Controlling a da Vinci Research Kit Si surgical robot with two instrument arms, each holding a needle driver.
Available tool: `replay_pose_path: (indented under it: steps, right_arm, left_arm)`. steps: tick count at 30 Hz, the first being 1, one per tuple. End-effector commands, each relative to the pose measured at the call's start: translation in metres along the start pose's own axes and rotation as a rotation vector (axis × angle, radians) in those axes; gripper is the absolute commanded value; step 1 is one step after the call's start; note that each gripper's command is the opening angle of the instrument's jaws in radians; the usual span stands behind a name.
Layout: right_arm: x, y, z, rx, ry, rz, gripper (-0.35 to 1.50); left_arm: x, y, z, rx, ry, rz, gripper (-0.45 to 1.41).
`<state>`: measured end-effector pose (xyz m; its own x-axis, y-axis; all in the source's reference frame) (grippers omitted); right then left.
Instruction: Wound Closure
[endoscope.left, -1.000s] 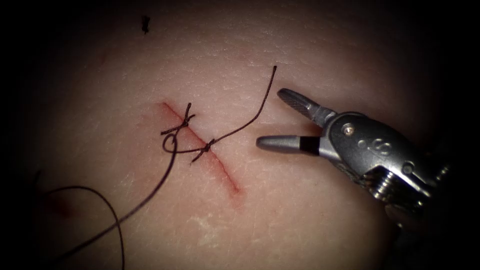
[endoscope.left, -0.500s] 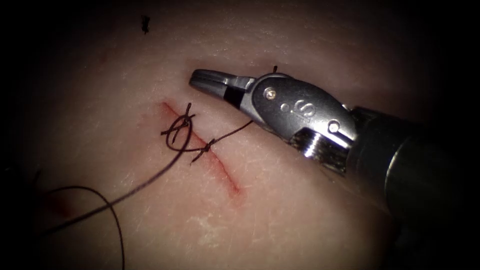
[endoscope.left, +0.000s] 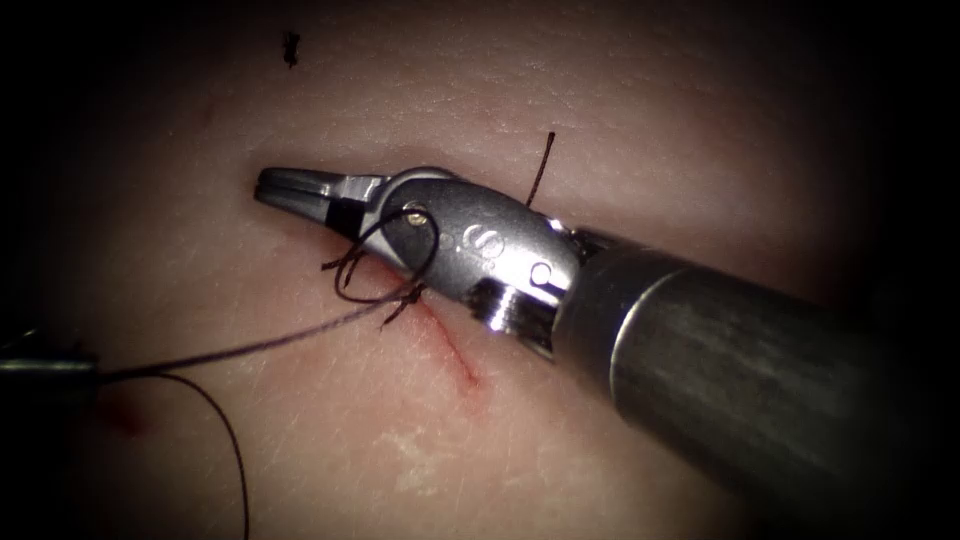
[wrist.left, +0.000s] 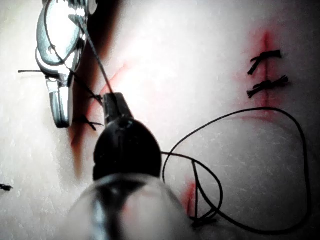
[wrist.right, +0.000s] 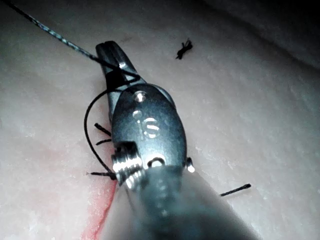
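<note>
The pale tissue (endoscope.left: 620, 110) lay under the light with its red cut (endoscope.left: 455, 355) running diagonally from upper left down to lower right. 2 knotted stitches (endoscope.left: 400, 298) crossed the cut, their short cut ends sticking out to either side. The right claw (endoscope.left: 290, 190) lay across the upper end of the cut, its long axis pointing left, clenched, with a loop of dark thread (endoscope.left: 250, 345) draped around it. From the knots the thread ran in a slack loop, then toward the left, where the left claw (wrist.left: 111, 100) grasped it. A loose thread scrap (endoscope.left: 291, 47) lay well apart, above.
</note>
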<state>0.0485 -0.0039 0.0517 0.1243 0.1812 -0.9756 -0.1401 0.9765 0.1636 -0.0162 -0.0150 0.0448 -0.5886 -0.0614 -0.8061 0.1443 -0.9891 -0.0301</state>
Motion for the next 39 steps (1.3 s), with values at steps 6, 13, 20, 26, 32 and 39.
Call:
replay_pose_path:
  steps: [6,13,20,26,32,39]
  right_arm:
    - [-0.0001,-0.0018,-0.0005,0.049,0.022,-0.003,-0.35]
    - [0.0003,-0.0030,-0.0008,0.094,0.055,-0.011,-0.35]
    - [0.0009,-0.0046,-0.0008,0.156,0.066,-0.009,-0.35]
    - [0.0012,-0.0054,-0.0015,0.192,0.067,-0.007,-0.35]
    - [0.0024,-0.0057,-0.0022,0.203,0.147,0.024,-0.35]
    - [0.0045,-0.0049,-0.0027,0.124,0.289,0.100,-0.35]
  left_arm:
    - [-0.0019,-0.0025,0.0019,0.055,0.030,-0.060,-0.45]
    - [-0.0036,-0.0040,0.0055,0.097,-0.013,-0.078,-0.45]
    - [-0.0043,-0.0059,0.0095,0.146,-0.001,-0.149,-0.45]
    - [-0.0044,-0.0074,0.0117,0.172,-0.008,-0.162,-0.45]
    - [-0.0051,-0.0074,0.0129,0.161,-0.025,-0.154,-0.45]
    - [-0.0065,-0.0071,0.0140,0.149,-0.036,-0.134,-0.45]
